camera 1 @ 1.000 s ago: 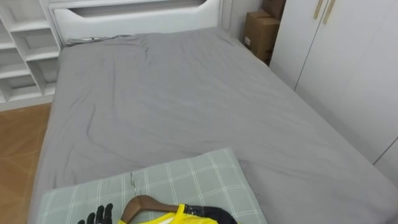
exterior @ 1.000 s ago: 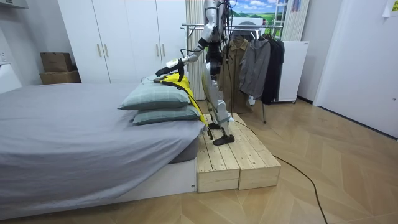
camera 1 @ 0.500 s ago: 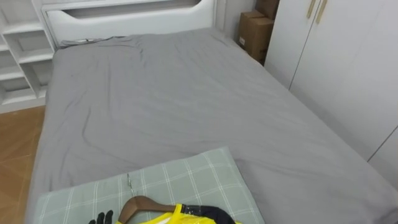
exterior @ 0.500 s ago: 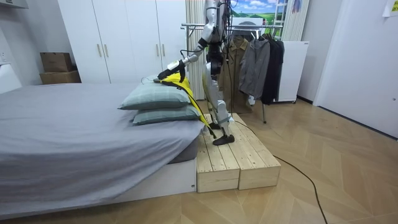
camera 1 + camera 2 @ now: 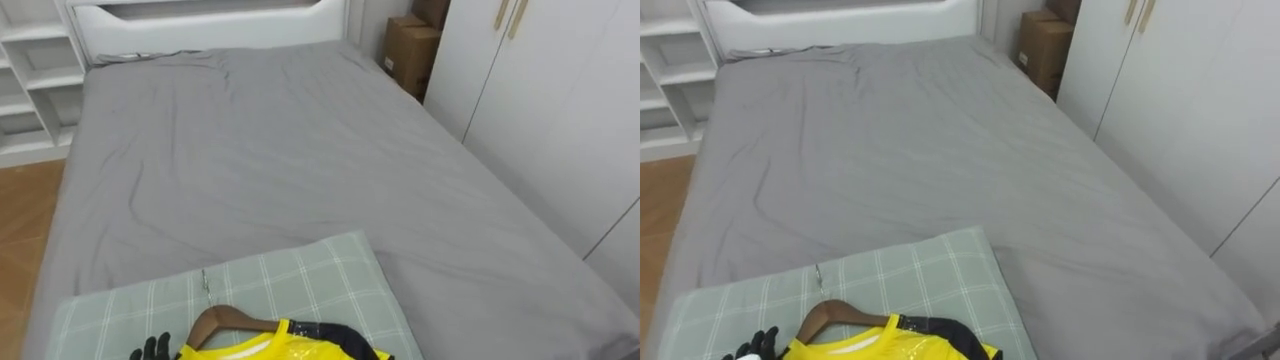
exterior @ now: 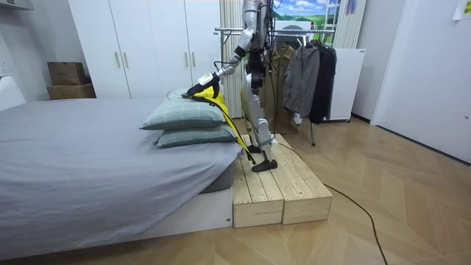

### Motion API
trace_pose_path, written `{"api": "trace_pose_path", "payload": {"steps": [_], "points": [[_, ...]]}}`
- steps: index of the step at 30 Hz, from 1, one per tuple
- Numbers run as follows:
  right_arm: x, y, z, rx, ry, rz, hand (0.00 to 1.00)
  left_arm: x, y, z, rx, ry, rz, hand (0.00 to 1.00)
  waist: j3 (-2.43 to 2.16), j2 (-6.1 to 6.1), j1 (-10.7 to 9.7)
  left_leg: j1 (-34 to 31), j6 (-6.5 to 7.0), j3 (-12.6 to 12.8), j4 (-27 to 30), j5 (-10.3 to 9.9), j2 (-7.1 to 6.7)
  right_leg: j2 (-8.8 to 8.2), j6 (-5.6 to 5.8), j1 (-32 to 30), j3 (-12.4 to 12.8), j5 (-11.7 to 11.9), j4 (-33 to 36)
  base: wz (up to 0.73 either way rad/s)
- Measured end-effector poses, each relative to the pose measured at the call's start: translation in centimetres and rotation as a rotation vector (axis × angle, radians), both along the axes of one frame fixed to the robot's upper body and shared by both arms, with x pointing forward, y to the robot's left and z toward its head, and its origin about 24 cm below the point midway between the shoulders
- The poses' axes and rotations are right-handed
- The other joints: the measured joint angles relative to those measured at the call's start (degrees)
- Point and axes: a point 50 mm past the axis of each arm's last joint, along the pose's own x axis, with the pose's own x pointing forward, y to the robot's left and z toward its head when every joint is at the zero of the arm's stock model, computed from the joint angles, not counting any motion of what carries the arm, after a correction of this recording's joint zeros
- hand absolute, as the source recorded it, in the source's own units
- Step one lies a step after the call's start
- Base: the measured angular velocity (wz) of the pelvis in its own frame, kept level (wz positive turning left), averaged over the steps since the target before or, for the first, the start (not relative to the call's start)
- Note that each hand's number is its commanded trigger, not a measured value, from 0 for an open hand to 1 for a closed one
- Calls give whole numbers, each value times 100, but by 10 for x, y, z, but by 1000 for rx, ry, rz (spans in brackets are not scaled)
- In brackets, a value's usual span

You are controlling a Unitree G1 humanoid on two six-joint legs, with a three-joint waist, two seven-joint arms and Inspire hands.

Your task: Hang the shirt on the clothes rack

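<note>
Shirt (image 5: pixel 262 347) already on its wooden hanger (image 5: pixel 222 320) over the checked pillow (image 5: pixel 290 280); left hand (image 5: pixel 150 350) beside it, open. Trip to the clothes rail (image 6: pixel 232 31) remains.

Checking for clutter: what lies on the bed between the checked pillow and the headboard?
Only bare, wrinkled grey sheet, in the left eye view, from pillow to headboard; a thin dark line lies near the headboard.

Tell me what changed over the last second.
The left hand by the yellow shirt seems to have moved down slightly in the room view. The hanger, pillow and bed stayed put; the eye views' shift is the camera's.
</note>
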Motion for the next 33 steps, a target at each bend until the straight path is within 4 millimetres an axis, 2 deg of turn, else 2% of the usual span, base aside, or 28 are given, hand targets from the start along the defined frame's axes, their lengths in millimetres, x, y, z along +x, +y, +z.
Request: {"api": "trace_pose_path", "payload": {"steps": [6, 11, 18, 23, 28, 33], "points": [[-9, 0, -1, -10, 41, 24, 0, 1, 9, 1, -22, 9, 53, 0, 8, 12, 13, 2, -1, 9, 1, 0, 46, 45, -30, -10, 12, 40, -1, 0], [-7, 0, -1, -25, 51, 65, 0, 7, 12, 4, -33, -6, 69, 0, 21, 16, 16, -138, -3, -5, 32, 1, 55, 51, -43, -153, 15, 48, 38, 0], [-9, 3, -3, -31, 96, 135, 0, 23, 18, 13, -38, -50, 100, 0, 73, -109, 48, -405, -17, -10, 136, 9, 56, 38, -46, -390, 9, 46, 84, 0], [-14, 6, -4, -33, 135, 187, 0, 25, 21, 13, -43, -38, 112, 0, 37, -164, 26, -483, -16, -28, 162, 9, 58, 31, -48, -451, -9, 48, 86, 0], [-18, 6, -5, -33, 163, 204, 0, 23, 23, 10, -77, 6, 132, 0, 40, -174, -5, -505, -16, -34, 217, 9, 65, 21, -65, -460, -44, 61, 116, 0], [-12, 6, -5, -36, 170, 210, 0, 29, 21, 8, -75, 63, 94, 0, 61, -206, -1, -524, -16, -32, 220, 8, 57, 8, -64, -492, -45, 61, 161, 0]]}}
